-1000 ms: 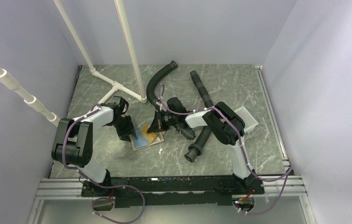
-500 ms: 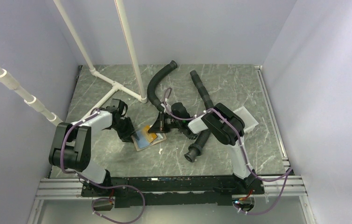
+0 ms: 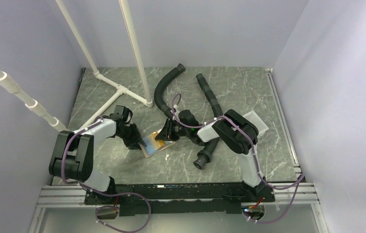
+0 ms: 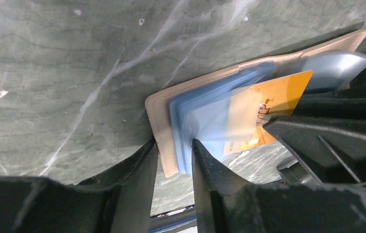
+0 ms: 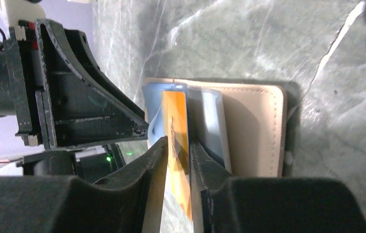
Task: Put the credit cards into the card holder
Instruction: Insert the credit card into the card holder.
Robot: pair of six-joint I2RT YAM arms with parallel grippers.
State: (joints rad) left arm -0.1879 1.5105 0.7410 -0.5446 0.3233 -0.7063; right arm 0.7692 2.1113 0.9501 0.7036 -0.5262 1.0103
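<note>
The tan card holder [image 3: 152,148] lies open on the green table, its blue inner sleeves facing up. My left gripper [image 3: 137,142] is shut on its left edge, pinching the tan cover [image 4: 164,121] and blue sleeve [image 4: 205,121] between its fingers [image 4: 173,145]. My right gripper [image 3: 166,132] is opening around an orange-yellow credit card [image 5: 176,116]. The card stands on edge between its fingers at the blue sleeves [image 5: 210,116], beside the tan cover [image 5: 253,126]. The card's far end overlaps a sleeve in the left wrist view [image 4: 278,92]. No other cards show.
Two black hoses [image 3: 164,87] [image 3: 209,94] and a black tube [image 3: 205,151] lie behind and to the right of the wallet. A white pipe frame [image 3: 120,90] stands at the back left. A shallow white tray [image 3: 259,122] sits partly under the right arm.
Both grippers and the wallet have shifted a little to the right and toward the near edge. The wallet has turned slightly. The right wrist has swung to the right.
</note>
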